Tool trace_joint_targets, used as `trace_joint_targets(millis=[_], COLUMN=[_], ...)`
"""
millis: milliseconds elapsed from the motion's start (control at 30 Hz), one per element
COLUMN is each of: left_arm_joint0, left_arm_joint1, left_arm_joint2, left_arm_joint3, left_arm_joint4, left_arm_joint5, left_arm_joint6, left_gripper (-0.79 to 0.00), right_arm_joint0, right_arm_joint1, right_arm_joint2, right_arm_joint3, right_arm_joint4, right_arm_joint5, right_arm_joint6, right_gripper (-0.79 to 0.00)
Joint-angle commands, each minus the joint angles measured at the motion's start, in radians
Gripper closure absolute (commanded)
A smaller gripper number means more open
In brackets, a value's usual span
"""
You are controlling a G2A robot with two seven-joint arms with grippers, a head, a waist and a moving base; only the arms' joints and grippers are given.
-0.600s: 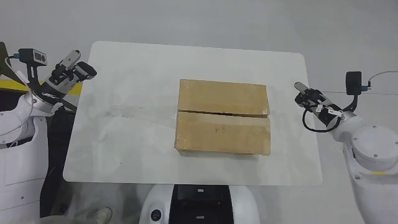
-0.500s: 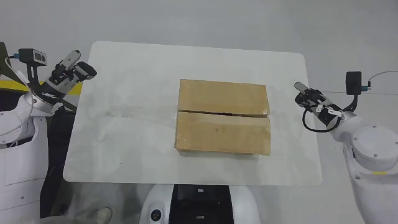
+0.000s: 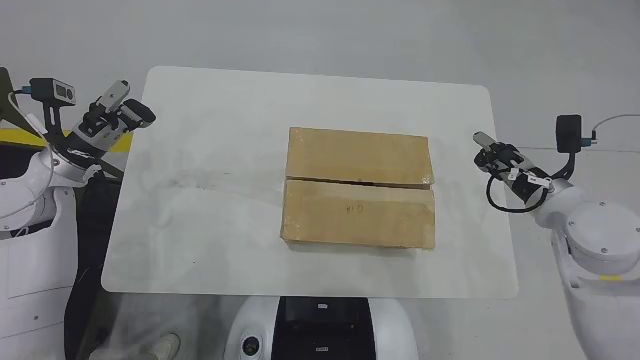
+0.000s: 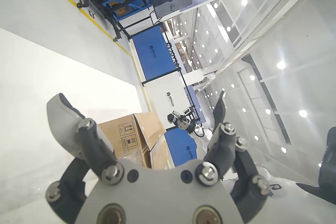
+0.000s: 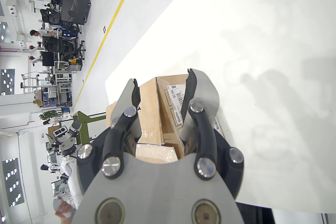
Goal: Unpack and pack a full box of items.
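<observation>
A brown cardboard box (image 3: 358, 187) sits at the middle of the white table (image 3: 210, 220), its two top flaps shut with a seam between them. My left gripper (image 3: 140, 112) hovers by the table's far left corner, well apart from the box; its fingers stand open and hold nothing. In the left wrist view the box (image 4: 136, 130) lies beyond the open gripper (image 4: 141, 104). My right gripper (image 3: 482, 144) is off the table's right edge, open and pointed at the box. The right wrist view shows the box (image 5: 155, 107) past the open gripper (image 5: 162, 89).
Bare table surface surrounds the box on all sides. The left arm's camera mount (image 3: 55, 90) and the right arm's cable (image 3: 610, 120) lie outside the table edges. The floor (image 3: 320, 10) lies beyond the far edge.
</observation>
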Motion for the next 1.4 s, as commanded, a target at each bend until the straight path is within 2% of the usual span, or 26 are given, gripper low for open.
trace_joint_targets(millis=[0,400,433,500,633,1033,1367], left_arm_joint0=[0.000,0.000,0.000,0.000,0.000,0.000,0.000], left_arm_joint1=[0.000,0.000,0.000,0.000,0.000,0.000,0.000], left_arm_joint2=[0.000,0.000,0.000,0.000,0.000,0.000,0.000], left_arm_joint3=[0.000,0.000,0.000,0.000,0.000,0.000,0.000], left_arm_joint4=[0.000,0.000,0.000,0.000,0.000,0.000,0.000], left_arm_joint5=[0.000,0.000,0.000,0.000,0.000,0.000,0.000], left_arm_joint6=[0.000,0.000,0.000,0.000,0.000,0.000,0.000], left_gripper=[-0.785,-0.784,-0.785,-0.785,-0.785,-0.785,-0.785], right_arm_joint0=[0.000,0.000,-0.001,-0.001,-0.007,-0.137,-0.112], right_arm_joint1=[0.000,0.000,-0.001,0.001,0.010,0.031,0.036], right_arm_joint2=[0.000,0.000,-0.003,-0.011,-0.001,0.112,0.080], right_arm_joint3=[0.000,0.000,-0.001,0.000,0.008,0.016,0.113], right_arm_joint4=[0.000,0.000,0.004,0.002,0.012,0.145,0.327], right_arm_joint5=[0.000,0.000,-0.012,-0.049,-0.144,-0.444,-0.549], right_arm_joint6=[0.000,0.000,-0.001,0.026,0.155,0.478,0.616], right_gripper=[-0.352,-0.356,-0.785,-0.785,-0.785,-0.785,-0.785])
